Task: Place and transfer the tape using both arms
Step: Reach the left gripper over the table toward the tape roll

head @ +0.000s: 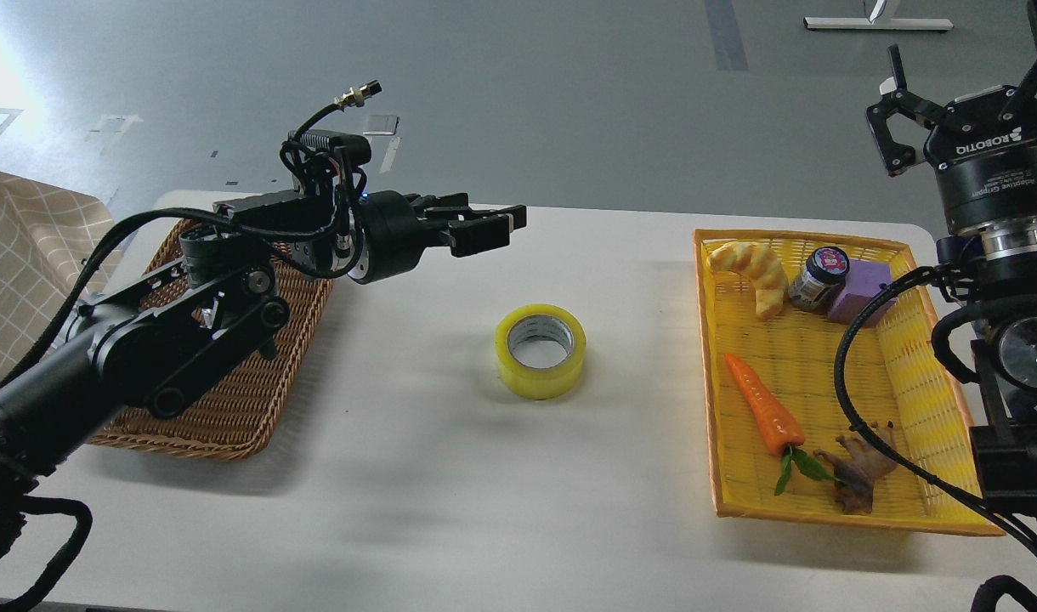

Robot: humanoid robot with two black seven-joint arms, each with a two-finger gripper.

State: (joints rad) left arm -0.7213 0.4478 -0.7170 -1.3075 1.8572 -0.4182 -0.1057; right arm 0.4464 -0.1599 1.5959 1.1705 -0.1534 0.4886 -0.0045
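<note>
The tape [541, 351], a yellow translucent roll with a grey-white core, lies flat on the white table [450, 476] near its middle. My left gripper [495, 228] points right, above the table, up and to the left of the tape and apart from it. Its fingers are fully spread and hold nothing. My right gripper [960, 76] is raised at the far right, fingers pointing up, open and empty, above the far end of the yellow basket.
A brown wicker basket [255, 399] lies at the left under my left arm. A yellow basket [935, 399] at the right holds a carrot [763, 414], a bread piece [752, 270], a small jar [820, 276], a purple block [858, 289] and a brown root [858, 476].
</note>
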